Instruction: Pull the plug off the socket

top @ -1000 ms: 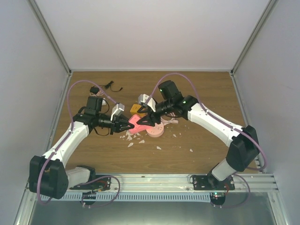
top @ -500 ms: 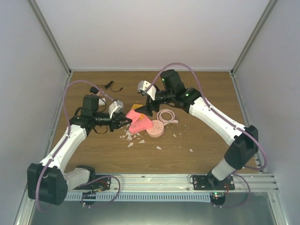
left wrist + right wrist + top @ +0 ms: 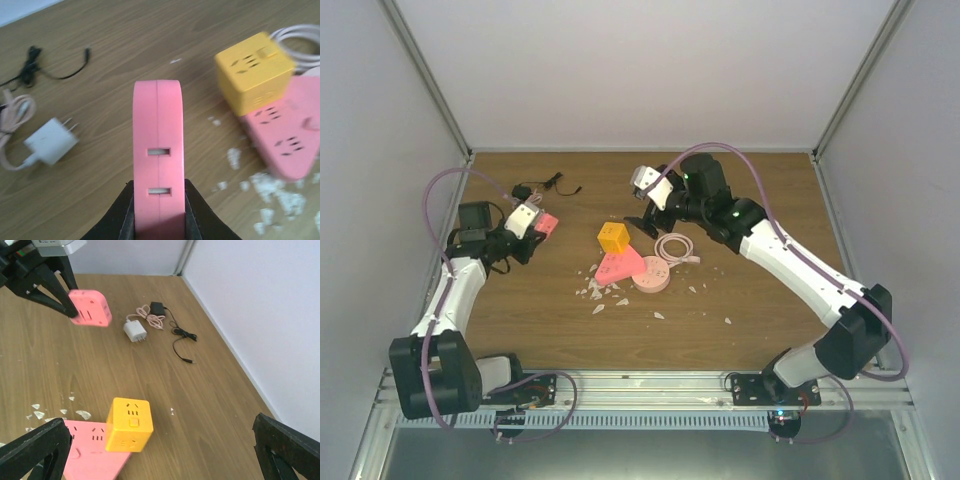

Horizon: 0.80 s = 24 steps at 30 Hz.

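Plug [image 3: 158, 125], a small pink block with rounded corners, is clamped on its edge between the fingers of the left gripper [image 3: 536, 226]. It is over the left part of the table [image 3: 750, 200], well apart from the socket [image 3: 620, 267]. Near it lie a white charger [image 3: 50, 142] and a thin black cable [image 3: 561, 183]. The socket, a flat pink triangle, lies in the middle among white chips [image 3: 599, 292], with a yellow cube [image 3: 613, 237] on its far corner. Just right are a pink disc [image 3: 651, 277] and a coiled white cable [image 3: 673, 247]. The right gripper [image 3: 642, 226] hovers beside the cube, fingers spread wide, holding nothing.

table [image 3: 750, 200] | socket [image 3: 618, 266], pink disc [image 3: 651, 276], white cable coil [image 3: 675, 247], white charger [image 3: 135, 331], black cable [image 3: 558, 183], white crumbs [image 3: 598, 292]
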Each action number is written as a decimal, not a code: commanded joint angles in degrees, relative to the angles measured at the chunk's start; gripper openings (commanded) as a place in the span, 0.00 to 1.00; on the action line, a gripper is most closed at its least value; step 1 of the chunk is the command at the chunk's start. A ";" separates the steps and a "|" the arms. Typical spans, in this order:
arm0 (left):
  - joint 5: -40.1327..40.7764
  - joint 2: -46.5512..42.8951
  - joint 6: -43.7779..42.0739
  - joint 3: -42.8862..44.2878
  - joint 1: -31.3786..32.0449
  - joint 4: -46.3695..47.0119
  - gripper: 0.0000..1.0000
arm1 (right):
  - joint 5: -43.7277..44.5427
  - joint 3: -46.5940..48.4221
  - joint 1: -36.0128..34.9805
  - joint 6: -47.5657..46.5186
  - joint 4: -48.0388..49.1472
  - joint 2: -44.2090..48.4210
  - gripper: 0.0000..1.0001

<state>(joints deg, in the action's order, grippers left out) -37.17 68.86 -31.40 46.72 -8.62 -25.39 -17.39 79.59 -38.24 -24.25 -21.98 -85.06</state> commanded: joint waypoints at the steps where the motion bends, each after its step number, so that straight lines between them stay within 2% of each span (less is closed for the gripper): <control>1: 11.85 1.26 -8.33 0.55 -2.81 4.92 0.02 | 3.21 -2.33 1.26 -0.87 1.59 1.77 1.00; 7: 25.84 4.52 -15.59 -2.53 -4.69 12.56 0.03 | -0.48 -5.10 1.59 -1.23 -0.46 2.26 1.00; 18: 38.96 15.55 -21.90 -4.27 -5.52 22.59 0.02 | -3.66 -8.22 2.92 0.61 -2.46 1.99 1.00; 24: 43.28 20.34 -22.60 -4.41 -5.45 26.86 0.03 | -5.45 -8.13 4.53 2.97 -2.82 1.37 1.00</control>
<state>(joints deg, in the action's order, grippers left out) 1.69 87.50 -52.34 42.92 -13.67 -6.09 -20.60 71.68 -34.81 -23.59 -24.36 -83.94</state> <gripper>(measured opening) 0.161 0.995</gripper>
